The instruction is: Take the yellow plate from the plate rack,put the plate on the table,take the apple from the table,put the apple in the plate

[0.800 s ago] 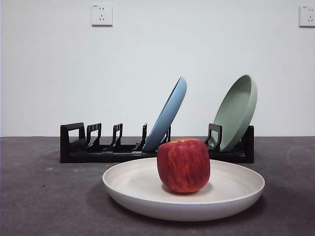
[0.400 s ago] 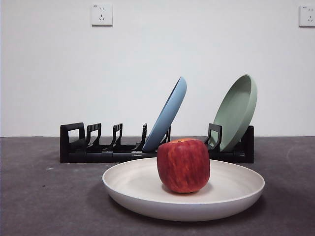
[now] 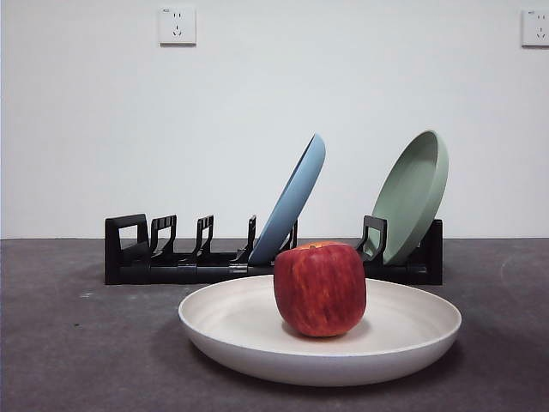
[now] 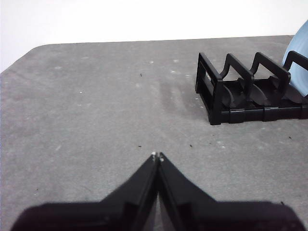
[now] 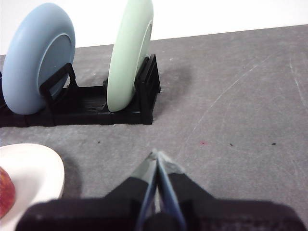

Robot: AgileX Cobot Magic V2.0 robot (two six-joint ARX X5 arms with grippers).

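on the table [image 3: 77, 360] your apple [image 3: 320, 288] already sits in the yellow plate [image 3: 412, 335]; left gripper [image 4: 157, 155] and right gripper [image 5: 156, 154] are both pressed together, so nothing's left but parking the arms

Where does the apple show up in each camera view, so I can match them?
Front view: the apple sits in the cream plate, centre foreground.
Left wrist view: not in it.
Right wrist view: only a red sliver at the edge, on the plate.
Shared landmark: the black rack.

Three plates: yellow plate [image 3: 319, 339], blue plate [image 3: 292, 202], green plate [image 3: 413, 194]; one apple [image 3: 320, 288]; one plate rack [image 3: 163, 257]; two wall sockets [image 3: 177, 26].
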